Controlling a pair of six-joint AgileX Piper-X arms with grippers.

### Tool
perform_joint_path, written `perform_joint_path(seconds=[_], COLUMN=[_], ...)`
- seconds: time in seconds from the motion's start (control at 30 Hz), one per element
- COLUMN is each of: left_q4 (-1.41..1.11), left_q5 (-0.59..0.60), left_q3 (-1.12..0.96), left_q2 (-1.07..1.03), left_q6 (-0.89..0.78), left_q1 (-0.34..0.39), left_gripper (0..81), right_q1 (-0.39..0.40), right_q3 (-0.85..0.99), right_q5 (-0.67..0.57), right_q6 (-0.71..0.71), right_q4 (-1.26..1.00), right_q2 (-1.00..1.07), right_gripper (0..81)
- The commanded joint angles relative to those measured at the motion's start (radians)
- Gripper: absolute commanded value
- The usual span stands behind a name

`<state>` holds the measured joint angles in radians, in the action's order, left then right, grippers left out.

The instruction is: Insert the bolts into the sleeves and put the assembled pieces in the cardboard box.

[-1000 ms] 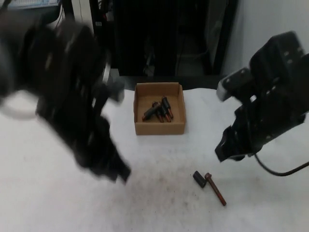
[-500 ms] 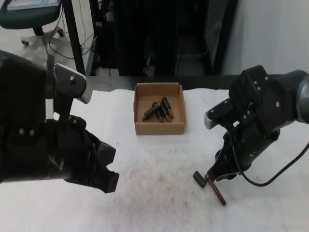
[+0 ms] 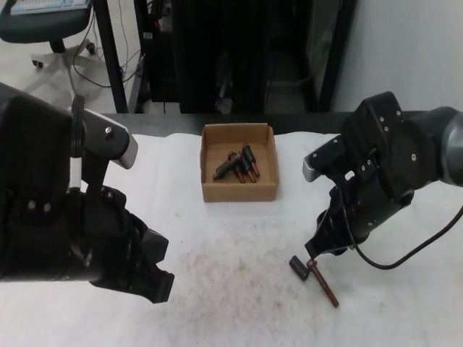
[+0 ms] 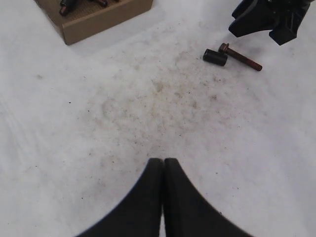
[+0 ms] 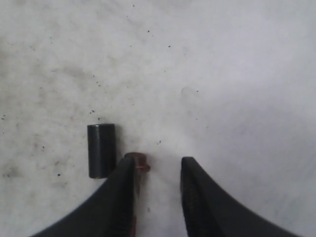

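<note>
The right arm (image 3: 383, 166) has sunk to the bolt (image 3: 324, 285), which lies beside the sleeve (image 3: 297, 266) at the near right of the desk (image 3: 239, 296). The right jaws are apart, with the bolt head close against one finger. The left jaws are together, idle at near left. The bolt pickup is in hand; next, centre on it and close.

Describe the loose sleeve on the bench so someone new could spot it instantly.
From the cardboard box in the middle of the bench, look nearer the camera and toward the open right claw. Two loose parts lie at its tips: the sleeve is the short black cylinder, unlike the long coppery bolt beside it.
</note>
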<state>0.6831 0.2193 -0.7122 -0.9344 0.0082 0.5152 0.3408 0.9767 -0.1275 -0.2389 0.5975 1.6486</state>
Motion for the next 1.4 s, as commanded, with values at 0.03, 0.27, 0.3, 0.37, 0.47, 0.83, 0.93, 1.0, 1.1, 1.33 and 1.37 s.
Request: perform_joint_path(seconds=[0.03,0.27,0.3,0.37,0.47,0.83,0.93,1.0,1.1,1.33,1.37], left_q4=[0.002,0.002,0.002,0.002,0.009,0.024,0.026,0.036,0.060,0.092,0.092], left_q5=[-0.009,-0.009,-0.009,-0.009,-0.009,-0.009,-0.009,-0.009,-0.009,-0.009,-0.009], left_q3=[0.000,0.000,0.000,0.000,0.000,0.000,0.000,0.000,0.000,0.000,0.000], left_q2=[0.005,0.005,0.005,0.005,0.005,0.005,0.005,0.005,0.005,0.005,0.005], left_q6=[-0.002,-0.002,-0.002,-0.002,-0.002,-0.002,-0.002,-0.002,-0.002,-0.002,-0.002], left_q1=[-0.001,-0.001,-0.001,-0.001,-0.001,-0.001,-0.001,-0.001,-0.001,-0.001,-0.001], left_gripper=[0.3,0.3,0.3,0.3,0.3,0.3,0.3,0.3,0.3,0.3,0.3], right_q1=[0.034,0.080,0.080,0.080,0.080,0.080,0.080,0.080,0.080,0.080,0.080], right_q3=[-0.012,-0.068,-0.068,-0.070,-0.070,-0.070,-0.073,-0.073,-0.073,-0.073,-0.073], right_q5=[-0.005,-0.001,0.005,0.032,0.065,0.072,0.072,0.072,0.072,0.072,0.072], right_q6=[-0.008,-0.008,-0.008,-0.008,-0.008,-0.051,-0.076,-0.076,-0.076,-0.076,-0.076], right_q4=[0.016,-0.016,-0.014,-0.014,-0.017,-0.019,-0.035,-0.056,-0.104,-0.144,-0.141], right_q2=[-0.002,0.031,0.037,0.044,0.046,0.046,0.046,0.046,0.046,0.051,0.056], right_gripper=[30.0,30.0,30.0,30.0,30.0,30.0,30.0,30.0,30.0,30.0,30.0])
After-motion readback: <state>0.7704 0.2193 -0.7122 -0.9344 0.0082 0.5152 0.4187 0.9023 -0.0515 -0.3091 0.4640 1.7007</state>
